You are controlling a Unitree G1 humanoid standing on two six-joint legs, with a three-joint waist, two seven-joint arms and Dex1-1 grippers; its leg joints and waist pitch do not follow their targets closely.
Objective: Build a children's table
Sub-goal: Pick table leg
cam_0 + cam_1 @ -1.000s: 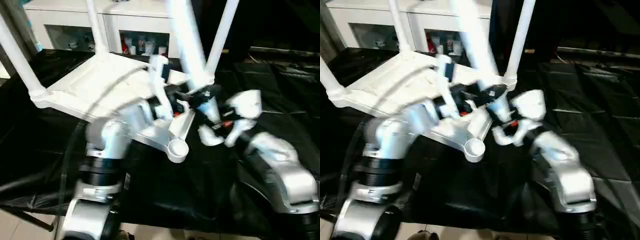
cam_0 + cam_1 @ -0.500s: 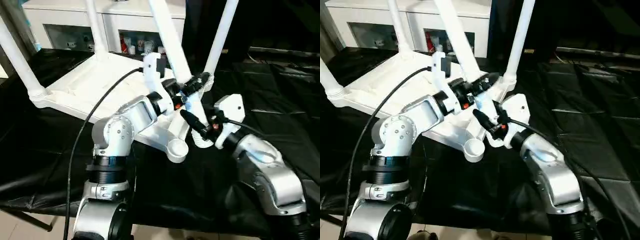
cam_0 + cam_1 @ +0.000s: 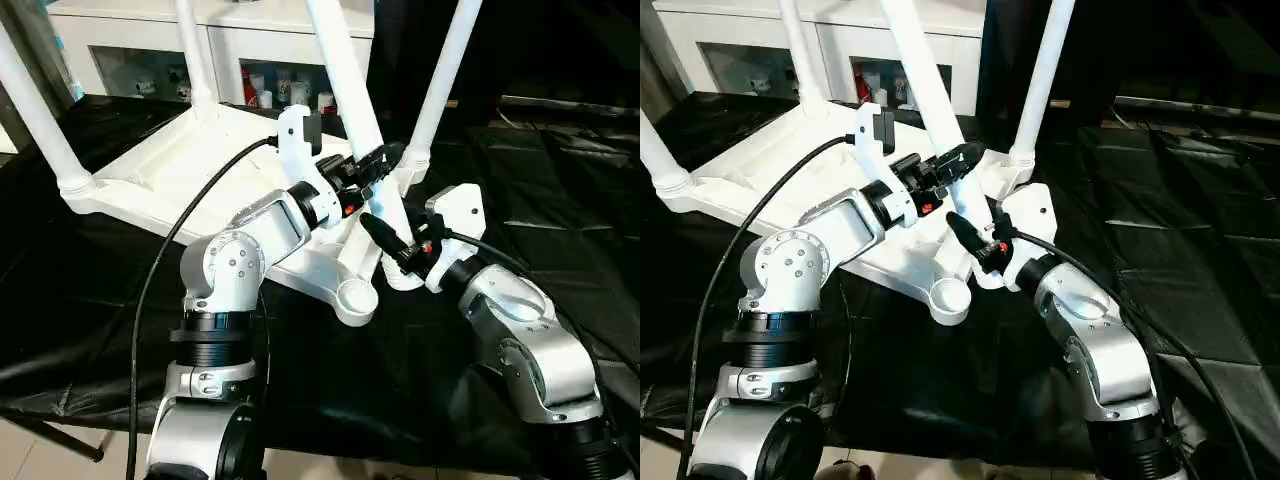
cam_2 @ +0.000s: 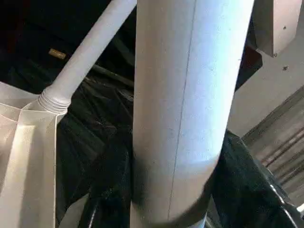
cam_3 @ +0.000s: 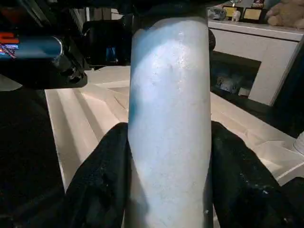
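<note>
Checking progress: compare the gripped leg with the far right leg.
The gripped leg leans, its foot off the tabletop, both grippers, left and right, closed around it. The far right leg stands seated in its corner socket, untouched. Both are white tubes.

A white tubular leg (image 5: pixel 168 128) stands upright between the right end effector's (image 5: pixel 168 190) two black fingers (image 5: pixel 102 175), which press its sides at nine and three o'clock. Behind it lies the ribbed white tabletop (image 5: pixel 90 111), with a white cabinet (image 5: pixel 259 61) at two o'clock.
</note>
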